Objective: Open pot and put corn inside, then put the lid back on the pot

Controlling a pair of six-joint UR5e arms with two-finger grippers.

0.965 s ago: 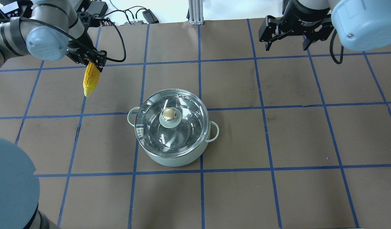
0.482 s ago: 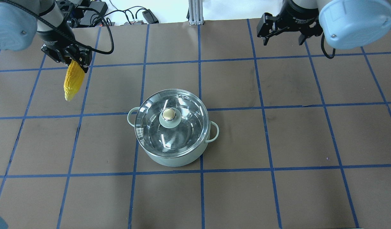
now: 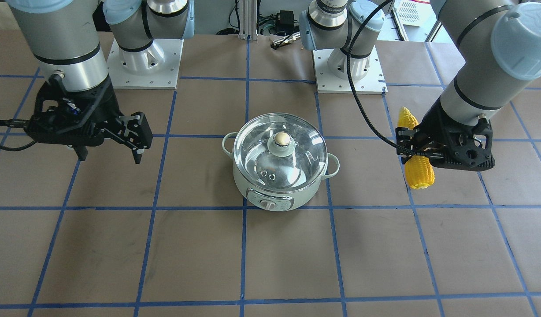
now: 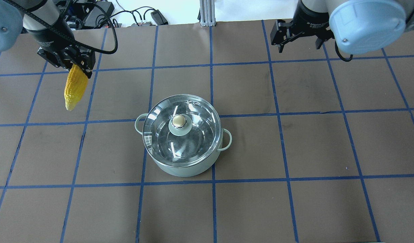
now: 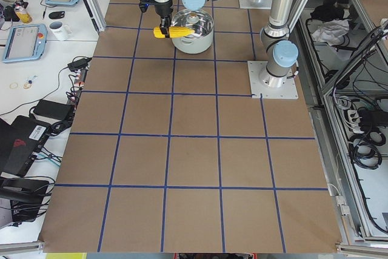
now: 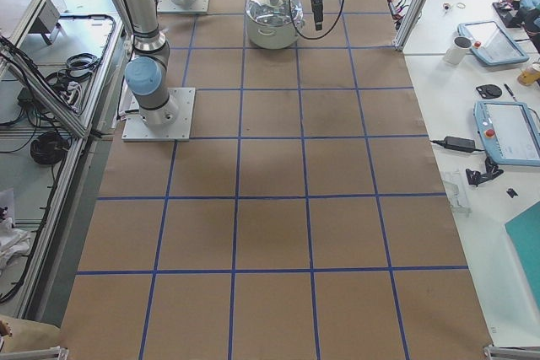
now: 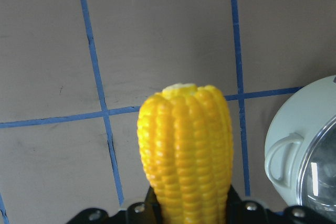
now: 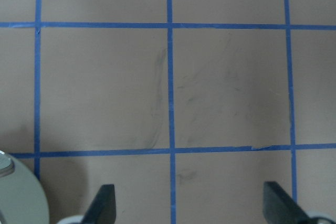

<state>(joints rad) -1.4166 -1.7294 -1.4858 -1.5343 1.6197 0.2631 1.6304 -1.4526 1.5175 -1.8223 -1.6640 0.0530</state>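
Note:
The pale green pot [image 4: 183, 170] stands at the table's middle, control dial [image 3: 270, 203] facing away from the robot. The glass lid [image 4: 193, 143] sits on it, beige knob [image 4: 179, 120] on top. My left gripper [image 4: 75, 65] is shut on the yellow corn [image 4: 74, 89], held above the table to the pot's left and farther out; the tip points toward the robot. The left wrist view shows the corn [image 7: 186, 150] and the pot's handle [image 7: 283, 156]. My right gripper [image 4: 299, 45] is open and empty, far right of the pot [image 3: 109, 154].
The brown table has a blue tape grid. Cables and a power brick [image 4: 158, 17] and an aluminium post [image 4: 207, 13] lie at the far edge. The two arm bases [image 3: 142, 66] [image 3: 350, 75] stand behind the pot on the robot's side.
My left gripper has carried the corn to the left, away from the pot. My right gripper has shifted slightly left and toward the far edge. Pot and lid have not moved.

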